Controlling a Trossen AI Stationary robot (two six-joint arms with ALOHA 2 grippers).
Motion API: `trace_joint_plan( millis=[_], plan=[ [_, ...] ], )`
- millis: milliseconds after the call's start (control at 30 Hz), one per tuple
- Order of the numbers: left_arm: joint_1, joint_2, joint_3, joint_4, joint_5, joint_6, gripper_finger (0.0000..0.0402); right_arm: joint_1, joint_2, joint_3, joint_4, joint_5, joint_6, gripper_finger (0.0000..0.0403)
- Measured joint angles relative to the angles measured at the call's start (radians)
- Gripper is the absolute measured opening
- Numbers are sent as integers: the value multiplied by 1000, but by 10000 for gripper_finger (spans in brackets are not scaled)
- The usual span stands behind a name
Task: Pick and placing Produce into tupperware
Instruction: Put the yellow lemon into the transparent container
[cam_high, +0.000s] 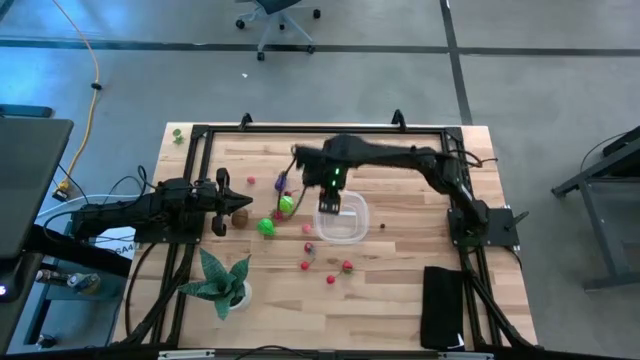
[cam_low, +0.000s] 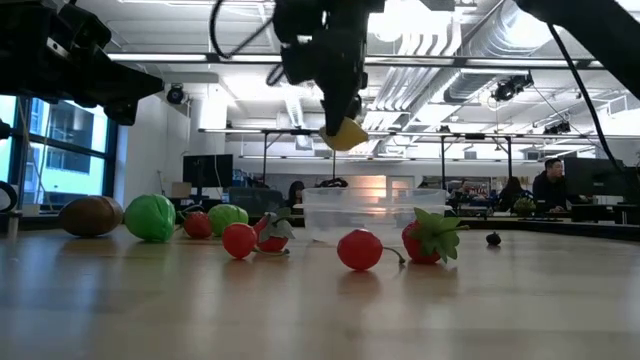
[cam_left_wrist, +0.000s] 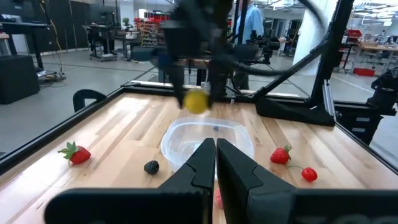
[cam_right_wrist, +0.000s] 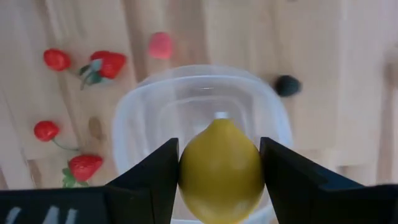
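My right gripper hangs above the clear tupperware, shut on a yellow toy lemon. In the low view the lemon is well above the tupperware, which stands on the table. Toy produce lies around it: strawberries, a pink piece, a dark berry, green pieces, a purple one and a brown one. My left gripper waits shut at the table's left, pointing toward the tupperware. My right gripper pinches the lemon across its widest part between the two fingers, coming from above and pointing down. The lemon is lifted clear, over the tupperware's opening, with its pointed tip facing sideways.
A spiky green potted plant stands at the near left, and a black pad lies at the near right. The black frame rail runs along the far edge. Bare wood shows at the near middle.
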Motion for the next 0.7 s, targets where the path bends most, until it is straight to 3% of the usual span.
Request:
trace_joint_plan(
  millis=[200, 433, 700],
  plan=[
    [0, 0, 0, 0, 0, 0, 5, 74, 7, -14, 77, 36, 27, 184],
    [0, 0, 0, 0, 0, 0, 5, 67, 12, -236, 185, 70, 29, 184],
    [0, 0, 0, 0, 0, 0, 5, 56, 9, -360, 295, 73, 22, 184]
  ],
)
